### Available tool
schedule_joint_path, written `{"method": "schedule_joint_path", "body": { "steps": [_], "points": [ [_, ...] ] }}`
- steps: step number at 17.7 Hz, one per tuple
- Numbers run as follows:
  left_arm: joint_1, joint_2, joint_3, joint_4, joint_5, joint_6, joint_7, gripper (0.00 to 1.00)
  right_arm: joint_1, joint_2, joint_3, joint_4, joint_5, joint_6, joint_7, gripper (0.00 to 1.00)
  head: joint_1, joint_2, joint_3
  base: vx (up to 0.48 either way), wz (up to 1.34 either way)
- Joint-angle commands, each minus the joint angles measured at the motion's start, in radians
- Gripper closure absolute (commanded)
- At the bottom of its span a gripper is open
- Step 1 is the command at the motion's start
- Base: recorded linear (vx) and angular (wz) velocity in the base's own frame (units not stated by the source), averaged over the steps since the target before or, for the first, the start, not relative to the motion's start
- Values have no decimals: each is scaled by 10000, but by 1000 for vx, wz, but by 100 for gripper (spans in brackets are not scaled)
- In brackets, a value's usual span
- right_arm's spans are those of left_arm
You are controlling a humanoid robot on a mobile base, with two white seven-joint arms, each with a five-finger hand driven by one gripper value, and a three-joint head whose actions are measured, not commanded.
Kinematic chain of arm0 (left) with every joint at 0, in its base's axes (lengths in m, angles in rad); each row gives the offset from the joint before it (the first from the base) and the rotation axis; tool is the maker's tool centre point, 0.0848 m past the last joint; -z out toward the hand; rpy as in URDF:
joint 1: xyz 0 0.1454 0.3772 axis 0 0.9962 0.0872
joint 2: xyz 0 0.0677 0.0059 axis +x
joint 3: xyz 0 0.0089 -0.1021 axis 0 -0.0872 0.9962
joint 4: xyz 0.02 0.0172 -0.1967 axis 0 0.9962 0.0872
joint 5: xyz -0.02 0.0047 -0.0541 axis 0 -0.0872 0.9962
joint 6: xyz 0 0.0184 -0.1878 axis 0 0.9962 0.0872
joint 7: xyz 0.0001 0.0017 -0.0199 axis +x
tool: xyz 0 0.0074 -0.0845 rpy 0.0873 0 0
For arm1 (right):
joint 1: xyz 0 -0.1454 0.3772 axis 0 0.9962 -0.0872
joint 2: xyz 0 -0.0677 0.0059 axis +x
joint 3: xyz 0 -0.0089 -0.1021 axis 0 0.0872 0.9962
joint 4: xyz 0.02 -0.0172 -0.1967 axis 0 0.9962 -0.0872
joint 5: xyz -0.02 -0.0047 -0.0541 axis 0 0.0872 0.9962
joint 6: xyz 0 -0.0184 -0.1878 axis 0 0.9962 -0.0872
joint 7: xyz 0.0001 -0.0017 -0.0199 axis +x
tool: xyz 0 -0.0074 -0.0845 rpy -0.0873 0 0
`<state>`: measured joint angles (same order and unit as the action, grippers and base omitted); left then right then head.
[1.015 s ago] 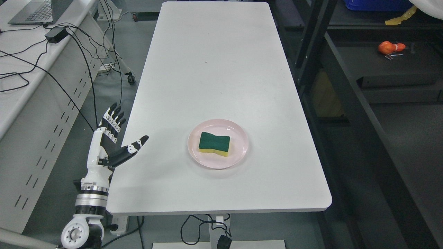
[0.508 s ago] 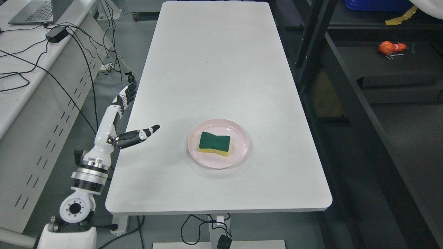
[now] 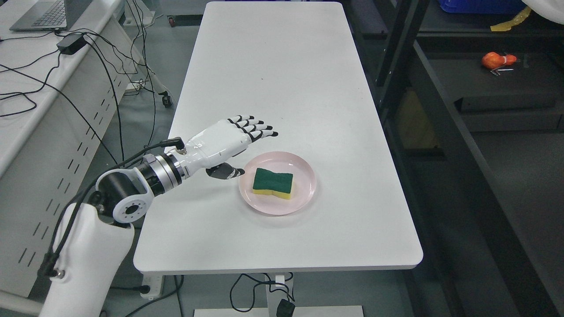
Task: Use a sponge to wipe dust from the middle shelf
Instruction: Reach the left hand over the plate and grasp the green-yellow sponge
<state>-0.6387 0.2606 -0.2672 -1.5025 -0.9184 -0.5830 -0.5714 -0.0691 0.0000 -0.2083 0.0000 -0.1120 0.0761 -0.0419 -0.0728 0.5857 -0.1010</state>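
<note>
We see a long white table [image 3: 273,88] with a pink plate [image 3: 304,193] near its front end. The sponge [image 3: 272,182] lies flat on the plate, green side up, its long side running left to right. Our left hand [image 3: 227,141] hangs just left of the plate, fingers [image 3: 257,128] straight and loose, holding nothing.

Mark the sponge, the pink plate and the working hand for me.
sponge [image 3: 273,180], head view, middle of its green top.
pink plate [image 3: 305,169], head view, bare rim right of the sponge.
left hand [image 3: 222,141], head view, back of the open hand.
</note>
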Motion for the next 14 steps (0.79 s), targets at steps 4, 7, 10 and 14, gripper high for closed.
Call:
{"method": "schedule_joint_path", "body": {
  "steps": [4, 7, 10, 14],
  "points": [
    [-1482, 416, -3771, 1080, -3086, -352, -774, 14, 0, -175, 12, -175, 0, 6, 51, 0, 0, 0, 0, 0, 0],
    [-1543, -58, -3771, 1709, -3547, -352, -744, 16, 0, -175, 12, -175, 0, 6, 51, 0, 0, 0, 0, 0, 0],
    [-1742, -473, -3756, 1925, -3686, -336, -728, 18, 0, -175, -4, -175, 0, 6, 51, 0, 0, 0, 0, 0, 0],
    [-2019, -780, -3741, 2140, -3686, -290, -682, 19, 0, -175, -4, -175, 0, 6, 51, 0, 0, 0, 0, 0, 0]
  ]
}}
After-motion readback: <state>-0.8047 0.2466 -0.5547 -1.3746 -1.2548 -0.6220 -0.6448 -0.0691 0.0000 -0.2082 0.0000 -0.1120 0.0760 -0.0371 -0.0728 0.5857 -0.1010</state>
